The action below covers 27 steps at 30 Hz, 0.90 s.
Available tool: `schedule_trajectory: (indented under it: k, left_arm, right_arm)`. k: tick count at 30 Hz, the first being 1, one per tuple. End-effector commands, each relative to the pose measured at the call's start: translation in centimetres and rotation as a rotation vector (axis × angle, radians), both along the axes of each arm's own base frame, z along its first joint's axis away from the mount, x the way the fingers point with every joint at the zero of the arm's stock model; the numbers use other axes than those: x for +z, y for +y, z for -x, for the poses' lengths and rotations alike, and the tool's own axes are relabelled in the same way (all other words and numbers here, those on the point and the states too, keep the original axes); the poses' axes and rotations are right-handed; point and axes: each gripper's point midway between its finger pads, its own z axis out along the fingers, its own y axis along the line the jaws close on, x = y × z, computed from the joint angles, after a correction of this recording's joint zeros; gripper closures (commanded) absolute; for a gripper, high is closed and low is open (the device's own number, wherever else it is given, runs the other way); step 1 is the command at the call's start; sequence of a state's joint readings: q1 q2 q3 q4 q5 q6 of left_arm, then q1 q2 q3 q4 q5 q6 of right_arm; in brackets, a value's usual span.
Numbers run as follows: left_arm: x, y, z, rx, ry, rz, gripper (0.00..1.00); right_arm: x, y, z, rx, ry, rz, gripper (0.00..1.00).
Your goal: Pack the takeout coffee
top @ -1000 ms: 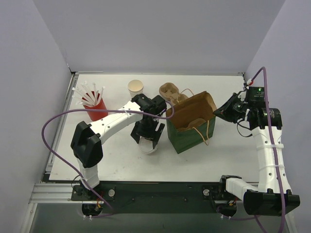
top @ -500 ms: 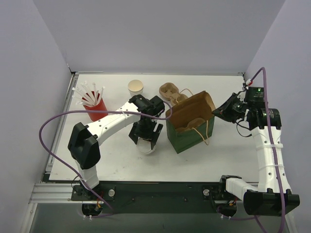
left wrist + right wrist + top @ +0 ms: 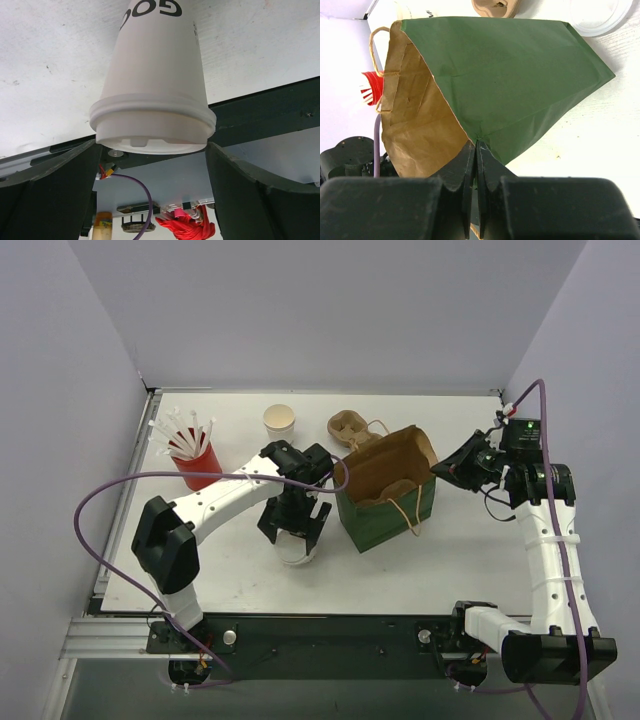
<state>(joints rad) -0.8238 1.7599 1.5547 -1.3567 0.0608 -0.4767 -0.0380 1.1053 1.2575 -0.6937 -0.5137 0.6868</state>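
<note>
When scanning left to right, start far left: red plastic cup stuffed with white straws (image 3: 198, 468), upright, well apart from the rest. Next, at the back, lidless white paper cup with cream rim (image 3: 279, 421), upright, alone. Nearer the front, left gripper (image 3: 294, 536) pointing down, spread wide, straddling white paper cup with white plastic lid and bold dark lettering (image 3: 155, 90), taken here as the takeout coffee. Stands upright on white table (image 3: 460, 550), just left of the bag, not in it. Fingertips meet the lid's edges on both sides in wrist view, so contact, but nothing held.

Handling guess: light, thin-walled, smooth. Easy to crush if squeezed mid-wall, likely to shed lid if pinched at the lid. Cannot tell if filled, so keep upright. Best hold: wall just under the rolled rim, stiffest part, with taper against slipping through.

Back centre, brown moulded-pulp cup carrier (image 3: 348, 427), just behind bag's back rim. Then green paper bag with brown lining and twine handles (image 3: 395, 515), mouth facing up. Far right, right gripper (image 3: 476, 147) clamped fully closed on bag's right rim edge, apparently to keep mouth open.
</note>
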Motion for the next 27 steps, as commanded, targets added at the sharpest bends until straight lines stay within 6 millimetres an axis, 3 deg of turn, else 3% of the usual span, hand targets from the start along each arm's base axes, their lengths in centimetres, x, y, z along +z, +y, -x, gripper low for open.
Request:
schedule_trajectory:
  k: [1,9,23,27]
  left_arm:
    - [1.9,3.4,2.9,-0.01,0.125,-0.137,0.03]
    - [1.3,3.5,2.6,-0.025,0.125,-0.169,0.03]
    - [4.4,2.7,1.8,0.01,0.018,-0.064,0.03]
    - [5.5,2.4,0.6,0.046,-0.072,-0.062,0.03]
  right_arm:
    - [1.0,0.5,-0.5,0.008,-0.037,-0.026,1.0]
    - [0.8,0.2,-0.3,-0.006,-0.038,-0.018,1.0]
    - [1.4,0.1,0.2,-0.008,-0.047,-0.005,1.0]
    - [1.3,0.0,0.6,-0.008,-0.042,0.002,1.0]
